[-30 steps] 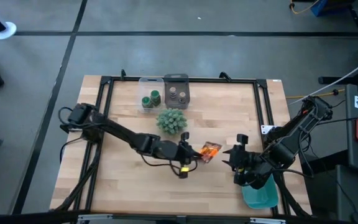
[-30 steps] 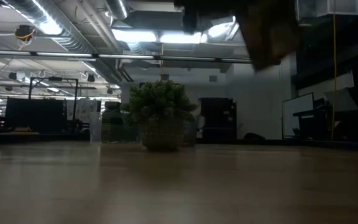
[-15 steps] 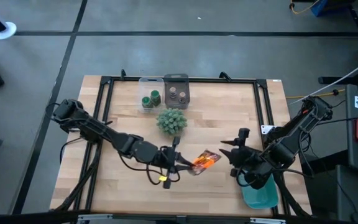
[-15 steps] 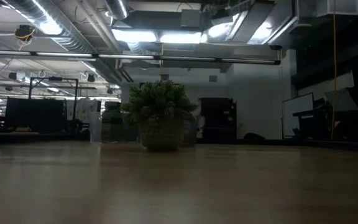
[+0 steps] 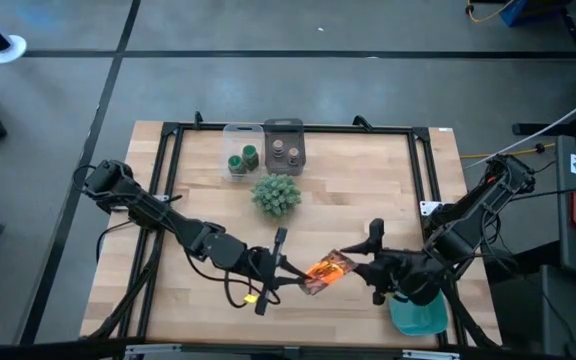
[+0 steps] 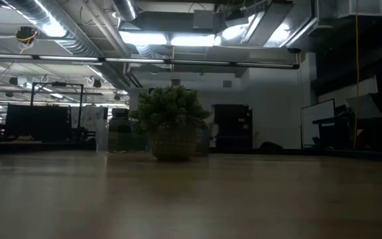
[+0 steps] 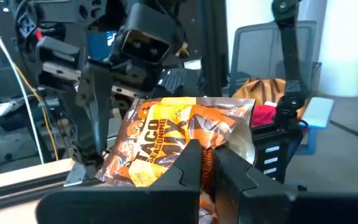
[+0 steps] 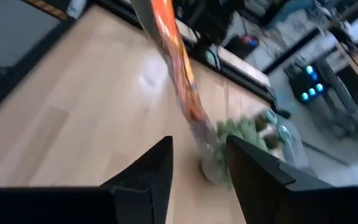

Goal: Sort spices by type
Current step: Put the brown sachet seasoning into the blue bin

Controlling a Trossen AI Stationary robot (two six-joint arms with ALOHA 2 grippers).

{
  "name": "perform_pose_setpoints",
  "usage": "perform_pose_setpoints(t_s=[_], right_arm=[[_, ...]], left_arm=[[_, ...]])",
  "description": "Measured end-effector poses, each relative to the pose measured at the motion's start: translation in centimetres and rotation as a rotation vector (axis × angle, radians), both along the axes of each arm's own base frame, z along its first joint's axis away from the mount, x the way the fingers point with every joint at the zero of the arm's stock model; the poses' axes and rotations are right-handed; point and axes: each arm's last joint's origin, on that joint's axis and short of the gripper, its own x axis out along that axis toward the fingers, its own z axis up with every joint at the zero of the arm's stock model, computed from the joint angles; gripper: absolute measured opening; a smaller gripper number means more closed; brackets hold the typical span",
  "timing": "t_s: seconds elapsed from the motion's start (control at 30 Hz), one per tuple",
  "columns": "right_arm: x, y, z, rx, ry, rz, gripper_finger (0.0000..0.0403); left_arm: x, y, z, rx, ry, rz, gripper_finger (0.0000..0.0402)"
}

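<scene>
My left fingers [image 7: 199, 163] are pinched tight on the lower edge of the orange snack packet [image 7: 179, 138], a crinkled foil pouch printed "TACO SEASONING MIX", which stands tilted in front of my left wrist camera. From above, my left gripper [image 5: 286, 271] holds that packet [image 5: 326, 272] over the front middle of the bench [image 5: 368, 190], and my left arm stretches back from it to the bench's left edge.

My right fingers [image 8: 157, 163] are spread apart, with the packet's thin orange edge [image 8: 178, 59] showing between and beyond them; they are not closed on it. In the high view my right gripper [image 5: 368, 262] sits just right of the packet, close to it, above the blue bin [image 5: 420, 316] at the front right corner.

The spice jars are well away from both of my grippers, at the back of the bench. Two tiny green jars [image 5: 242, 160] stand together in a clear container [image 5: 232, 134], and two dull grey-brown jars [image 5: 284, 152] stand in the darker grey container [image 5: 286, 126] touching it on the right. Each jar is a small cylinder seen from its round top. The spiky pale-green ball [image 5: 276, 194] sits just in front of those containers.
</scene>
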Motion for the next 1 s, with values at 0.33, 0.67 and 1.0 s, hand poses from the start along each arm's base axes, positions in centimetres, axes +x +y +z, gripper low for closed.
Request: perform_pose_setpoints(t_s=[0.33, 0.67, 1.0], right_arm=[[0.6, 0.6, 1.2, -0.046, -0.093, 0.091, 0.0147], [0.9, 0.4, 1.2, -0.038, -0.08, 0.112, 0.0067], [1.9, -0.7, 1.1, 0.013, -0.056, 0.115, 0.0013]], left_arm=[[0.0, 0.0, 0.0, 0.022, -0.004, -0.001, 0.0006], [0.0, 0.0, 0.4, 0.031, -0.044, -0.001, 0.0004], [0.0, 0.0, 0.1, 0.042, -0.02, 0.006, 0.0035]])
